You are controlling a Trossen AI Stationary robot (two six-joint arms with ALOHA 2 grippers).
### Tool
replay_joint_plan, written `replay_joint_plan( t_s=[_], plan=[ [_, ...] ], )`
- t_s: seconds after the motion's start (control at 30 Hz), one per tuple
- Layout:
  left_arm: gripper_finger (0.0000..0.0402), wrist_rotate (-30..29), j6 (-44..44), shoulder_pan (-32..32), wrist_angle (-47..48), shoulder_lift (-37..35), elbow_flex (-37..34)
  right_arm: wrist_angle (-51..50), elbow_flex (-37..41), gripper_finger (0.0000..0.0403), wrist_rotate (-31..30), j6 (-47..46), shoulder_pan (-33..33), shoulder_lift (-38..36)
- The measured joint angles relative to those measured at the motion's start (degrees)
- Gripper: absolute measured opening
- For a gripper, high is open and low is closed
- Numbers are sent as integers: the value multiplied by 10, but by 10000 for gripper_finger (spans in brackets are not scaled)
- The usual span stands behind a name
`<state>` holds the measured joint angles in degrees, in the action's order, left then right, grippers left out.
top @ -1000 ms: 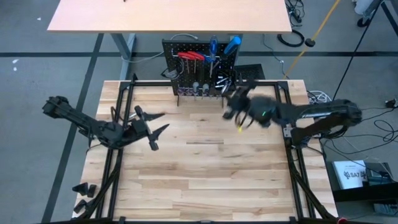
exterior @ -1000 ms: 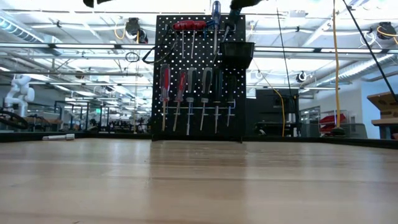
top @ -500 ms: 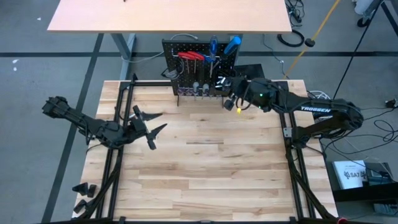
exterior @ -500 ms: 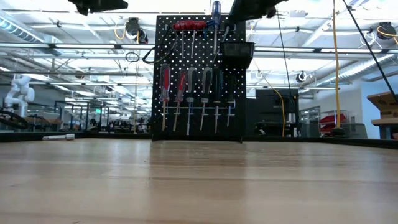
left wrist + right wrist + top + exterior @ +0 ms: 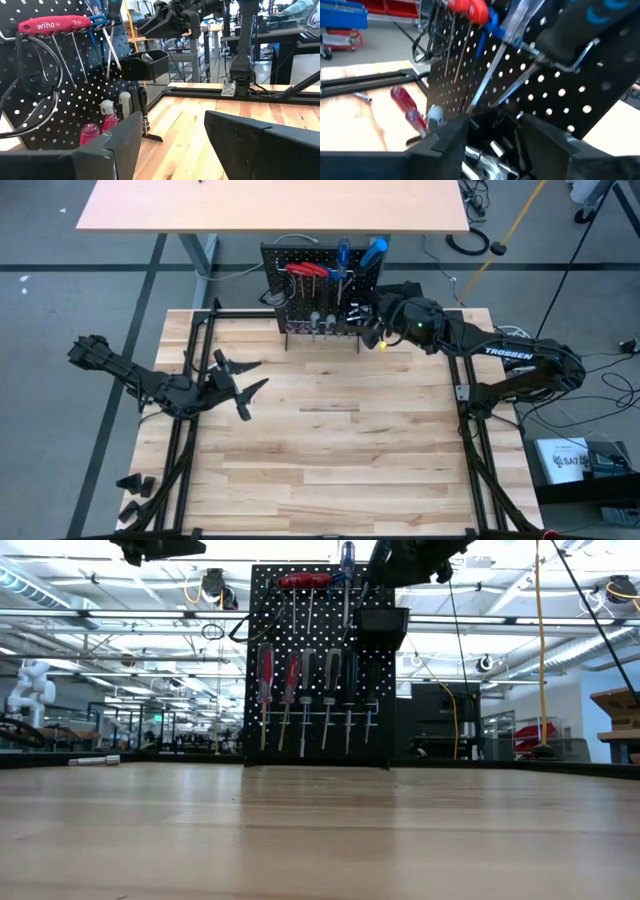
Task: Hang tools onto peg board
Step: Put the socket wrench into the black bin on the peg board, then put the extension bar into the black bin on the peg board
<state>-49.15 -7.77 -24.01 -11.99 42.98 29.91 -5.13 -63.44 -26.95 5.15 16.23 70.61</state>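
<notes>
The black peg board [image 5: 320,290] stands upright at the table's far edge. On it hang red-handled hex keys [image 5: 303,582], blue-handled screwdrivers [image 5: 372,250], a row of red and black screwdrivers [image 5: 305,690] and black-framed glasses [image 5: 35,80]. Its square black bin [image 5: 382,625] holds small silver pieces [image 5: 482,160]. My right gripper [image 5: 378,318] is open just above the bin, its fingers on either side of the bin's opening in the right wrist view [image 5: 492,150]. My left gripper [image 5: 266,373] is open and empty above the table's left part.
A small silver piece [image 5: 95,760] lies on the wooden table toward its left far side; it also shows in the right wrist view [image 5: 362,97]. A black metal frame [image 5: 200,330] runs round the tabletop. Bare wood lies between both arms and the near edge.
My right gripper has gone toward the table's far edge, from over the table in front of the peg board to a place above the board's bin. The tools on the board have stayed as they were.
</notes>
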Motion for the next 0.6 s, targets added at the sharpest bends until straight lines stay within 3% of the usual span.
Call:
replay_joint_plan(
  t_s=[0.3,0.47,0.6],
  plan=[
    [222,0,18,0,49,0,0,-5,0,242,17,36,-4,0],
    [222,-31,123,4,134,0,0,5,0,248,108,48,-32,0],
    [222,-54,258,20,210,-1,1,-19,0,246,219,25,-69,0]
  ],
)
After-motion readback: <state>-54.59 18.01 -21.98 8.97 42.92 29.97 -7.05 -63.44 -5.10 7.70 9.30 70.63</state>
